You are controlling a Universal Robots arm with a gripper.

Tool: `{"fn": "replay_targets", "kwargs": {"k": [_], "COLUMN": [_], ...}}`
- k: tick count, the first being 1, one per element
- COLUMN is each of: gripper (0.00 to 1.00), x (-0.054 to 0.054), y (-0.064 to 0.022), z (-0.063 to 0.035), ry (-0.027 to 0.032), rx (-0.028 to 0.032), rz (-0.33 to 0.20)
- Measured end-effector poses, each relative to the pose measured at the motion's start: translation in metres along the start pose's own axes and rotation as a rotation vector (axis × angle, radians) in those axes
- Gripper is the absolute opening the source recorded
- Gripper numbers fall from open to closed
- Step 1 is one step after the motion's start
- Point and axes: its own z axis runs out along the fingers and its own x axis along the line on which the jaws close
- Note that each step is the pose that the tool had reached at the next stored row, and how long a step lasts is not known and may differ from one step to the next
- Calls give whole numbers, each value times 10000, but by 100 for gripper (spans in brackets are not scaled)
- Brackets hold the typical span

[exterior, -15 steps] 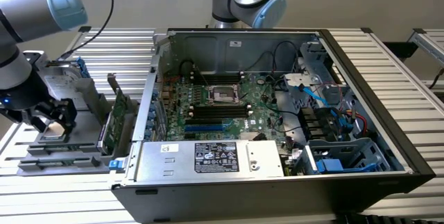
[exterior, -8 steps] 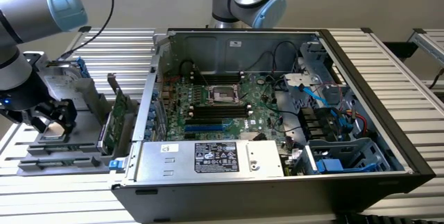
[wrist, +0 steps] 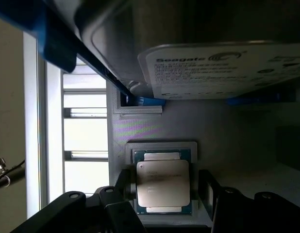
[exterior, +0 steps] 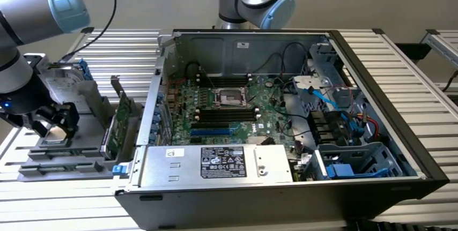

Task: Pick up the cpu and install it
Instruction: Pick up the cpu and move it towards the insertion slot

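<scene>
While the gripper (exterior: 56,127) hangs low over the grey holder tray (exterior: 63,165) at the exterior view's left, its jaws stand wide. One finger (wrist: 208,193) sits on each side of the cpu (wrist: 163,187), and a gap shows beside one edge. The cpu lies flat in its tray pocket, metal top up, near the labelled hard drive (wrist: 223,68). The open computer case (exterior: 372,107) sits to the right, its motherboard socket (exterior: 230,98) bare.

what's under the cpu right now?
The cpu lies flat in a square recess of the grey holder, whose raised rim frames it. The chip itself covers its underside and the recess floor, so neither can be seen.
</scene>
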Motion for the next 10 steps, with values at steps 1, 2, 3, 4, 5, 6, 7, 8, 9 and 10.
{"fn": "replay_targets", "kwargs": {"k": [1,2,3,4,5,6,7,8,9,10], "gripper": [67,67,67,67,65,65,65,58,58,58], "x": [0,0,0,0,0,0,0,0,0,0], "y": [0,0,0,0,0,0,0,0,0,0], "z": [0,1,2,3,4,4,4,5,6,6], "ry": [0,1,1,-1,0,0,0,0,0,-1], "rx": [0,1,1,0,0,0,0,0,0,0], "rz": [0,0,0,0,0,0,0,0,0,0]}}
